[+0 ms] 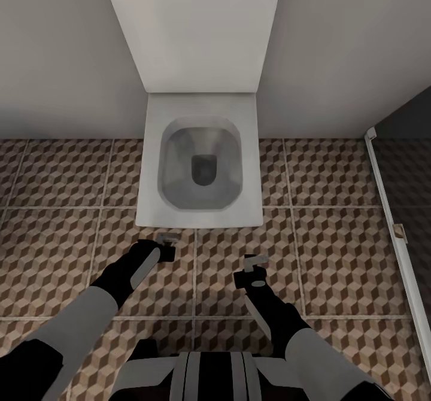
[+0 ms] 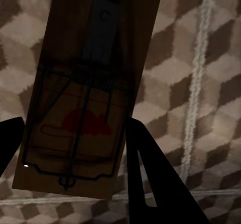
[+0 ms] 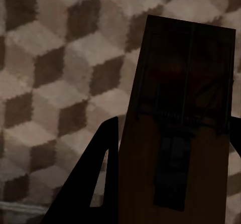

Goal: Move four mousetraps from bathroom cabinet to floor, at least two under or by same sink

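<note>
Between each gripper's fingers sits a mousetrap — one (image 2: pixel 83 101) clamped in the left gripper (image 1: pixel 168 245), another (image 3: pixel 183 133) clamped in the right gripper (image 1: pixel 256 267) — held above the bathroom floor (image 1: pixel 335 251) before the toilet (image 1: pixel 200 167). Neither is set down yet — no sink nearby.

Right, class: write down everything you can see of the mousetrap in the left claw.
The mousetrap is a flat rectangular brown wooden board carrying a dark wire frame, a dark plate at one end and a red shape printed on its face. It sits between the dark fingers of the left claw, held above the cube-patterned floor, just in front of the toilet.
</note>
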Tool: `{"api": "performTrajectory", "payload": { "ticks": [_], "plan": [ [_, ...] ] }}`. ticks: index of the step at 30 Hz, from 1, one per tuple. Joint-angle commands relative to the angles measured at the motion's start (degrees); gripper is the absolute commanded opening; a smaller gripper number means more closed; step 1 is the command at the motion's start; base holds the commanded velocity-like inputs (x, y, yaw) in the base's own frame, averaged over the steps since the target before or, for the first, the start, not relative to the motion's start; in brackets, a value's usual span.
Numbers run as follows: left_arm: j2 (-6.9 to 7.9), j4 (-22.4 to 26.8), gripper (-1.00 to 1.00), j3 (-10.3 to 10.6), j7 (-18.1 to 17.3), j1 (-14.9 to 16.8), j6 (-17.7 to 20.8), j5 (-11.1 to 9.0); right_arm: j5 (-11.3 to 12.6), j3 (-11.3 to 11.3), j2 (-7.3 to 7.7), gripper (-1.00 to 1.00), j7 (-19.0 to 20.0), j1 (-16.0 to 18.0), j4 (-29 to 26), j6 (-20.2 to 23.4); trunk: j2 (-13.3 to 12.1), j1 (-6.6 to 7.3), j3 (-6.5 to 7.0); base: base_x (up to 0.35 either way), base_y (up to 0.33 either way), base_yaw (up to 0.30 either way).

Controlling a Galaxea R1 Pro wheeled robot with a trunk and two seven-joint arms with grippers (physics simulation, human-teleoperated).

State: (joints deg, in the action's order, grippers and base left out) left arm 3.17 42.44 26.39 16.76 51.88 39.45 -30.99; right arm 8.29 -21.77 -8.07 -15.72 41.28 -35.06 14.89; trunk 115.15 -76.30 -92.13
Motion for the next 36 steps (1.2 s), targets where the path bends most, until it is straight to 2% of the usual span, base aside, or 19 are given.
{"api": "performTrajectory", "payload": {
  "ticks": [1, 11, 22, 36],
  "plan": [
    [0.11, 0.1, -1.0, 0.35, 0.34, 0.05, 0.11, -0.6, 0.71, -0.35, 0.06, -1.0, -0.36, 0.03, -0.09, 0.18, 0.01, 0.0, -0.02, 0.0, 0.0, 0.0],
    [0.33, 3.69, -1.0, 0.66, 0.23, 0.06, 0.4, -0.73, 0.68, -0.29, 0.07, -1.0, -0.5, 0.03, -0.18, 0.28, 0.01, 0.0, -0.02, 0.0, 0.0, 0.0],
    [0.26, 4.49, -1.0, 0.76, 0.44, 0.06, 0.94, -0.73, 0.59, -0.29, 0.19, -1.0, -0.63, 0.03, -0.28, 0.38, 0.01, 0.0, -0.02, 0.0, 0.0, 0.0],
    [0.26, 4.78, -1.0, 0.74, 0.46, 0.06, 1.37, -0.73, 0.59, -0.36, 0.16, -1.0, -0.71, 0.03, -0.39, 0.4, 5.63, -3.07, -2.54, 0.0, 0.0, 0.0]
  ]
}}
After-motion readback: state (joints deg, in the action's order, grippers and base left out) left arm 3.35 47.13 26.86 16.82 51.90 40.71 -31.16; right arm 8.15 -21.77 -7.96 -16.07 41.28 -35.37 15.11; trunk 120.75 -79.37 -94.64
